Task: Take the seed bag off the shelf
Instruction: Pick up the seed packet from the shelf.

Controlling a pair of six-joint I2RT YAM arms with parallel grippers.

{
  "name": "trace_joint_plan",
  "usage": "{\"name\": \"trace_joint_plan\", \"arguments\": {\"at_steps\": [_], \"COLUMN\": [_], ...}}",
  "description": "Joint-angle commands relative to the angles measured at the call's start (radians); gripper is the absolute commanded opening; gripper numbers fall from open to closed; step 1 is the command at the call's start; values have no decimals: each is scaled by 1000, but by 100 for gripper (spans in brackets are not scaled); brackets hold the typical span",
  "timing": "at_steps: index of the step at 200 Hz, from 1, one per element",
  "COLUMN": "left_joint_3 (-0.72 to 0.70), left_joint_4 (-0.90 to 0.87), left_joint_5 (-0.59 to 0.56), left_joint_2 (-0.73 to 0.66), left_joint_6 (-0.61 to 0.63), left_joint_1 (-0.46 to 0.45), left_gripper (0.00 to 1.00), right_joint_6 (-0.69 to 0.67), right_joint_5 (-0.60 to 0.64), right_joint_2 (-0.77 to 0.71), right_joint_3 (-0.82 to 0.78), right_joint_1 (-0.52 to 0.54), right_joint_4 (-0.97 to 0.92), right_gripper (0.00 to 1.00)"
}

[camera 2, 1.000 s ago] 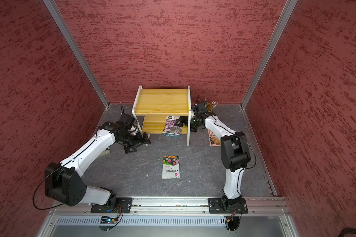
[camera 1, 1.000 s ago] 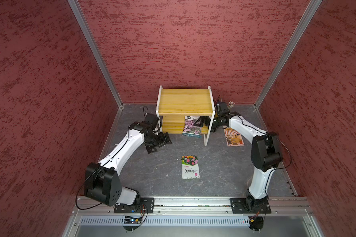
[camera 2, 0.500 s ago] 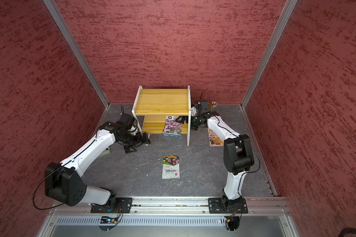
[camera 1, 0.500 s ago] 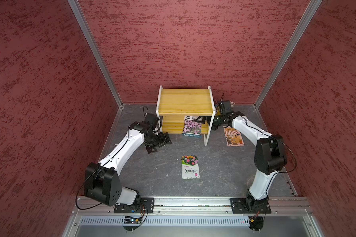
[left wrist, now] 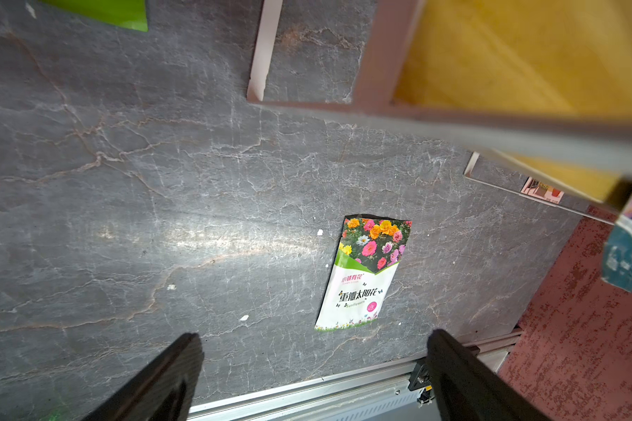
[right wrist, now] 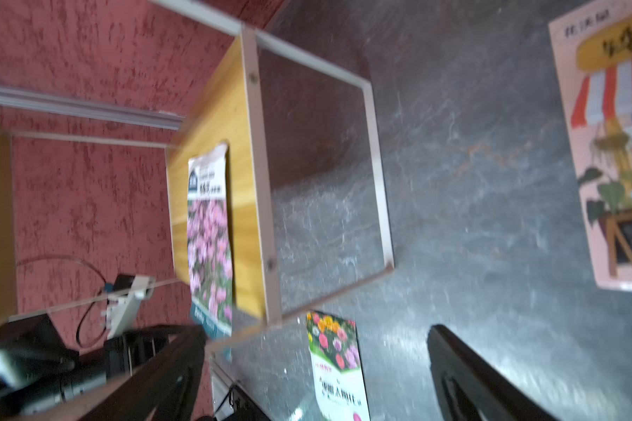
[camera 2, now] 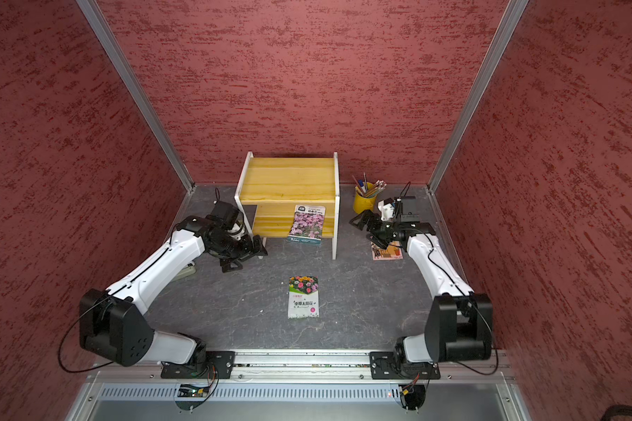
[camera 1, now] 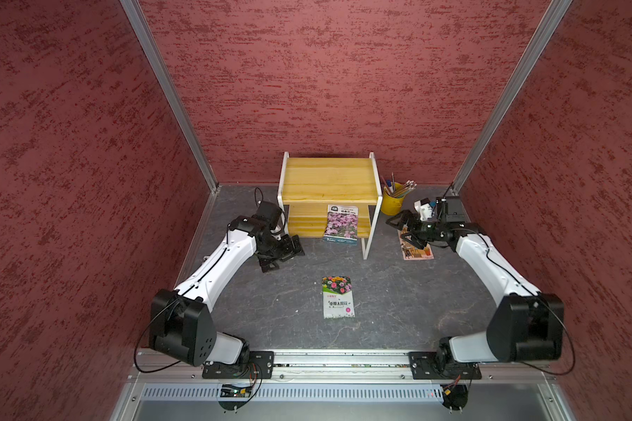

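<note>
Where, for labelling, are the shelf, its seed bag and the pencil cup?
shelf [camera 1: 329, 178]: a top view, top board.
seed bag [camera 1: 341, 226]: a top view, flower print.
pencil cup [camera 1: 390, 205]: a top view, yellow wall.

L gripper [camera 1: 283, 255], R gripper [camera 1: 398, 231]: jaws wide apart, prob. empty.

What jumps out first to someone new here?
The yellow wooden shelf against the back wall, with a pink-flowered seed bag overhanging the front of its lower board. A second flower packet lies flat mid-table, and a yellow cup of pencils stands beside the shelf, on the right.
</note>
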Motion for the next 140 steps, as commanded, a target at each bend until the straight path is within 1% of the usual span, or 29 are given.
{"name": "trace_joint_plan", "arguments": {"at_steps": [1, 11, 27, 47, 57, 70, 83, 101, 140], "left_joint_3": [44, 50, 54, 53, 50, 54, 65, 90, 124], "left_joint_4": [-30, -40, -47, -45, -38, -29, -27, -25, -29], "left_joint_5": [-14, -21, -31, -34, -30, -25, -23, -25, -30], "left_joint_2": [-5, -2, 5, 19, 27, 41, 58, 80, 119], "left_joint_6": [39, 51, 68, 80, 80, 81, 82, 84, 94], "left_joint_1": [-1, -1, 0, 0, 0, 0, 0, 0, 1], "left_gripper": [100, 100, 100, 100, 100, 100, 100, 100, 100], "right_joint_6": [112, 183, 300, 404, 425, 430, 434, 445, 430], "right_joint_5": [32, 36, 55, 98, 121, 143, 153, 166, 187], "right_joint_2": [-167, -245, -342, -374, -348, -273, -198, -109, 38], "right_joint_3": [-143, -210, -285, -325, -309, -265, -225, -178, -63], "right_joint_1": [30, 61, 143, 256, 321, 392, 431, 448, 451], "right_joint_4": [-49, -13, 65, 164, 203, 242, 300, 381, 438], "right_gripper": [99, 98, 98, 97, 96, 95, 94, 93, 89]}}
